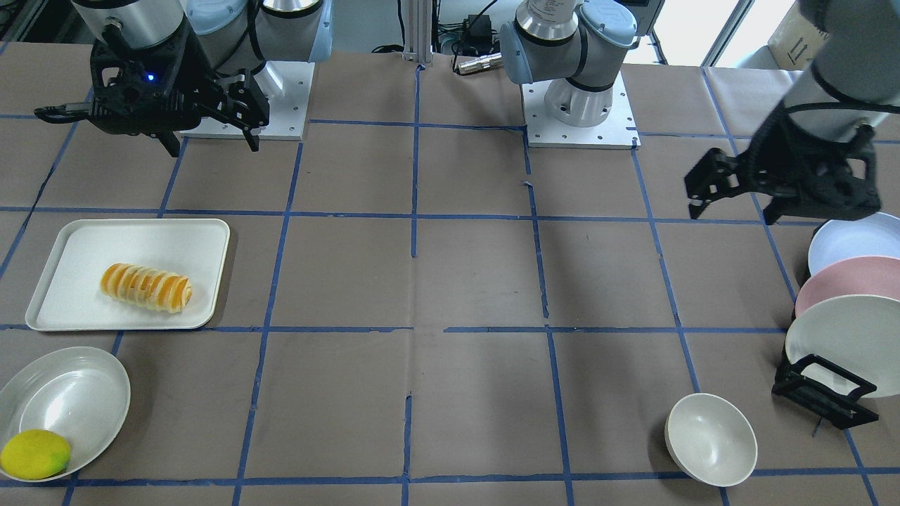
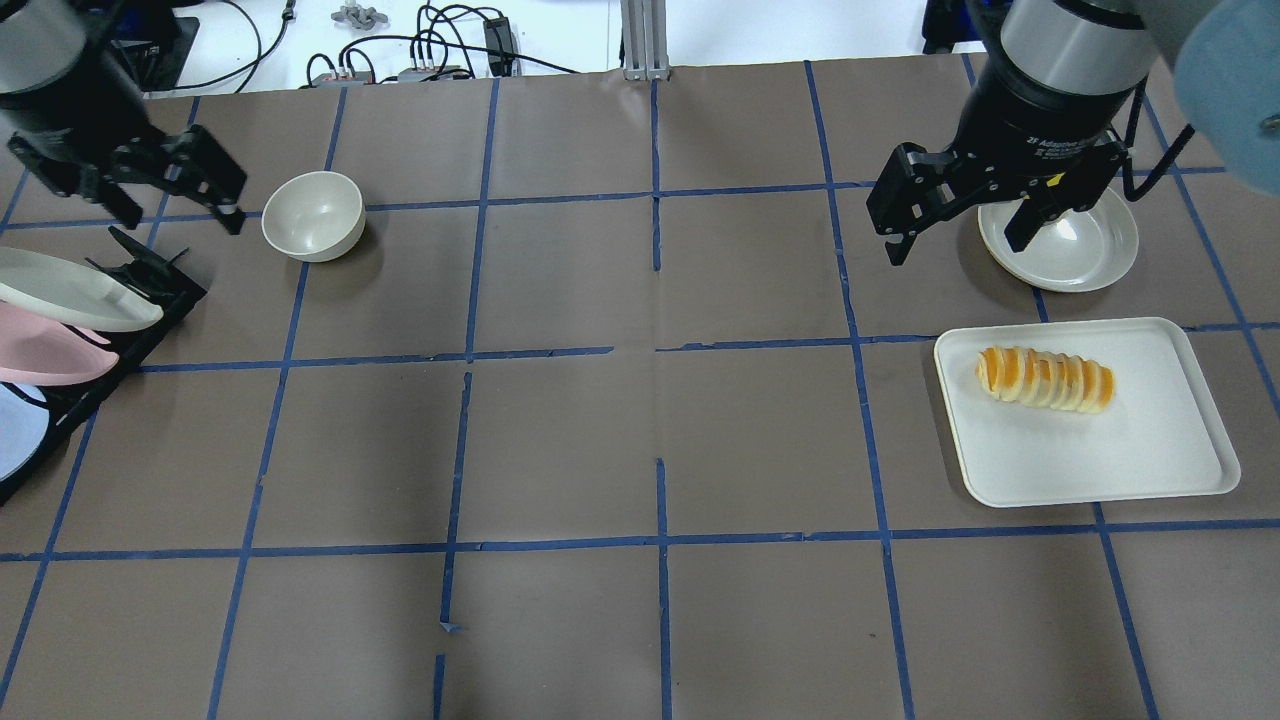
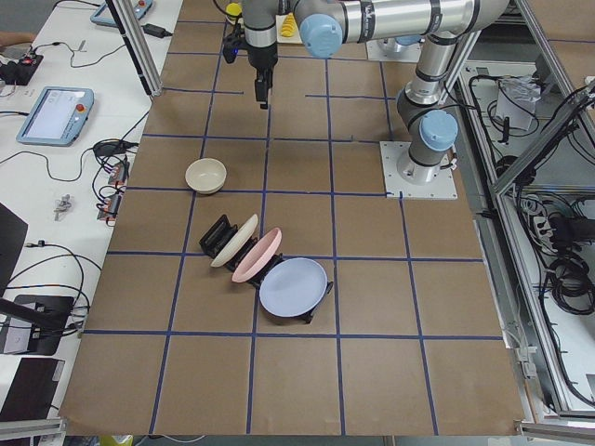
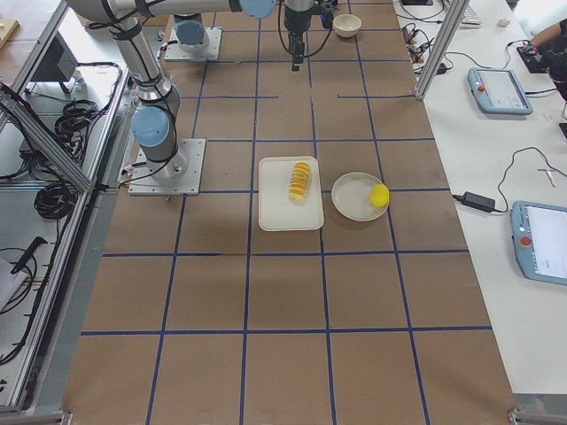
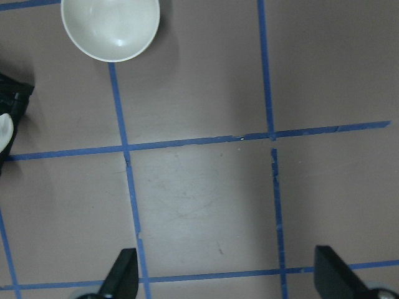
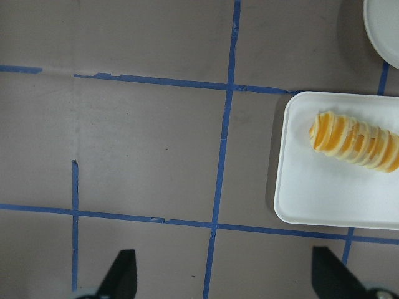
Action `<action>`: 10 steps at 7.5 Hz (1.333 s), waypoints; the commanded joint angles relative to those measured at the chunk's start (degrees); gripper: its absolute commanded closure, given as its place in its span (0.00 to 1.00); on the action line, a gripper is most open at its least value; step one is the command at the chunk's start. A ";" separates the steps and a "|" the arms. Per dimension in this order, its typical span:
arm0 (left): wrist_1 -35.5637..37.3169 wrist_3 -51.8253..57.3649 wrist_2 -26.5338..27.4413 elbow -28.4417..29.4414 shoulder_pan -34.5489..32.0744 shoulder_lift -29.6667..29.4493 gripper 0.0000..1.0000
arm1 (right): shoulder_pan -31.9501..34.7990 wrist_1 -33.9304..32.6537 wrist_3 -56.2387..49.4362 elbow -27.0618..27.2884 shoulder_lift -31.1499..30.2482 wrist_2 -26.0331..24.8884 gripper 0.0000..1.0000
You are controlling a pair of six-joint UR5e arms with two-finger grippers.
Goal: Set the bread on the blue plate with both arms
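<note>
The bread (image 1: 145, 287), an orange-yellow roll with cream stripes, lies on a white tray (image 1: 105, 239); it also shows in the overhead view (image 2: 1045, 380) and the right wrist view (image 6: 355, 142). The blue plate (image 1: 854, 239) stands tilted in a black rack (image 1: 823, 397), nearest the robot, and also shows in the exterior left view (image 3: 293, 286). My right gripper (image 2: 955, 250) is open and empty, above the table just beyond the tray. My left gripper (image 2: 180, 218) is open and empty, above the far end of the rack, well away from a small bowl (image 2: 312, 215).
A pink plate (image 1: 844, 281) and a white plate (image 1: 844, 337) stand in the same rack. A white plate (image 1: 63, 400) holding a yellow lemon (image 1: 35, 453) lies beyond the tray. Blue tape lines cross the brown table.
</note>
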 commanded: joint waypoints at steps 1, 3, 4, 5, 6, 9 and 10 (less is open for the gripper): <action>-0.13 13.07 -0.10 0.29 14.07 -0.97 0.00 | -1.70 -1.18 -11.39 1.05 0.33 -0.37 0.01; 0.65 25.71 -0.10 1.87 27.58 -4.37 0.00 | -12.21 -2.58 -32.65 6.82 0.07 0.24 0.01; 0.05 27.52 -0.02 3.09 34.53 -8.40 0.00 | -16.53 -9.03 -44.43 13.13 0.16 -0.29 0.00; -0.04 31.36 0.07 6.06 38.43 -12.88 0.00 | -20.83 -15.45 -54.29 18.06 0.51 0.23 0.00; -0.39 35.14 0.07 10.53 40.12 -16.49 0.00 | -24.53 -23.08 -60.83 23.77 0.60 4.33 0.00; -0.92 40.01 1.30 20.74 44.18 -30.02 0.00 | -29.05 -52.30 -73.89 37.27 5.25 6.82 0.00; -0.92 40.89 1.04 23.12 44.09 -33.28 0.00 | -29.05 -56.86 -74.16 36.75 9.70 6.92 0.00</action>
